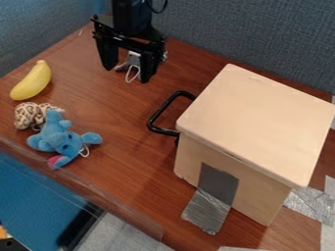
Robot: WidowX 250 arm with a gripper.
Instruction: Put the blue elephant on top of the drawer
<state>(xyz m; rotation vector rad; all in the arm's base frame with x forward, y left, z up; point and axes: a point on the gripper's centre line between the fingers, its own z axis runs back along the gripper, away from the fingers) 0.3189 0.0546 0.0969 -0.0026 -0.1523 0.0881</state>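
Observation:
The black gripper (127, 74) hangs at the upper left of the camera view, its two fingers spread apart, above and behind the toys. The blue elephant (60, 139), a plush with a pink patch, lies on the table near the left front edge, well away from the gripper. At the right stands the drawer (258, 120), a pale wooden box with a flat bare top and a black handle (161, 114) on its left side. The elephant is to the left of that handle.
A yellow banana (33, 82) and a spotted soft toy (27, 115) lie at the left, the spotted toy against the elephant. A small grey-and-white soft toy (132, 61) appears between the gripper's fingers. Grey tape (208, 211) runs from the box to the table (124, 181).

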